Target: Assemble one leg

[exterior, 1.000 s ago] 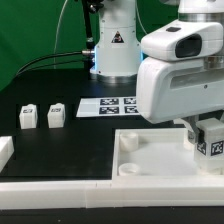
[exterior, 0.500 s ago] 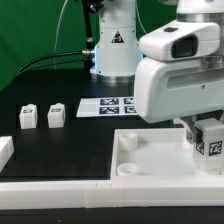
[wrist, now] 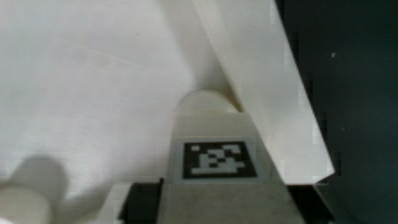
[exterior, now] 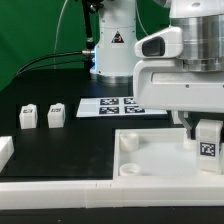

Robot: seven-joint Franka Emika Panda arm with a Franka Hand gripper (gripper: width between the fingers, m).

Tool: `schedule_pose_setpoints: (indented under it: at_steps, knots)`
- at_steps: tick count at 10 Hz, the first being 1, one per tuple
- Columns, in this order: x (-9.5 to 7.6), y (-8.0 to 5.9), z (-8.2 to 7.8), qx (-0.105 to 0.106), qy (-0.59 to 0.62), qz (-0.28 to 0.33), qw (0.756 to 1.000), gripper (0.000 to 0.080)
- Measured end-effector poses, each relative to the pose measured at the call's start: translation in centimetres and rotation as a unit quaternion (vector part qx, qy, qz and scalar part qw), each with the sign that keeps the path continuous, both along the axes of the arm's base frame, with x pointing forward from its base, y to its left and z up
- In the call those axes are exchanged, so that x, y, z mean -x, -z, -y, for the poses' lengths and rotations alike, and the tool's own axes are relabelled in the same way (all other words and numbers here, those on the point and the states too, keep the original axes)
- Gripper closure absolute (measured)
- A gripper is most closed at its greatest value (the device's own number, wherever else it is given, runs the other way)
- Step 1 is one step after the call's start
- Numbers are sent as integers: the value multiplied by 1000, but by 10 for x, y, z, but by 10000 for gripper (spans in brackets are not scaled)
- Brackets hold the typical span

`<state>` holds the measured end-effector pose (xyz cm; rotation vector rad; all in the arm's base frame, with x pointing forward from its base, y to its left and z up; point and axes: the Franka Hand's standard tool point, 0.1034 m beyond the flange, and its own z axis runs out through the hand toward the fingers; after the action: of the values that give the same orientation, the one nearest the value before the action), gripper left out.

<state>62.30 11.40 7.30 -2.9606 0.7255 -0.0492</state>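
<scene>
Counting parts in the exterior view, we log 3 legs, 1 tray, 1 marker board and 1 hand.

Legs: the first loose leg (exterior: 28, 117) and second loose leg (exterior: 56, 114) stand side by side, just apart, on the black table (exterior: 60, 145). Both are toward the exterior view's left, well apart from the tray (exterior: 150, 160). The third, the held leg (exterior: 208, 150), is at the exterior view's right, over the tray's right side, tag face toward the camera.

The marker board (exterior: 118, 105) lies flat on the table behind the tray, between it and the arm base (exterior: 113, 50). Several tags show; the rest are hidden by the wrist. 1 more white part (exterior: 4, 150) sits at the exterior view's left edge, cut off, so we cannot tell its type.

Hand (exterior: 206, 132): clamped on the held leg's upper portion, opening = leg width only.

Wrist view confirms this. The held leg (wrist: 217, 150) sits between the two dark fingers (wrist: 143, 203), one per side, tag toward the lens. The hand (wrist: 217, 205) grips nothing else. Past the leg we see the tray floor (wrist: 89, 80), then its raised rim, then the table (wrist: 347, 80). We cannot tell whether the leg's lower end touches the tray floor.
</scene>
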Motion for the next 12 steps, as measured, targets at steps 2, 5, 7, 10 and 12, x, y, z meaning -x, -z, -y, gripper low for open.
schedule_pose_setpoints:
  at_steps: [2, 5, 7, 10, 12]
  knots:
    - [0, 0, -1, -7, 119, -10, 993, 506]
    - [2, 2, -7, -23, 285, -27, 958, 506]
    - [3, 2, -10, -34, 363, -34, 930, 506]
    - [3, 2, -10, -38, 365, -35, 929, 493]
    - [3, 2, -11, -37, 336, -32, 941, 318]
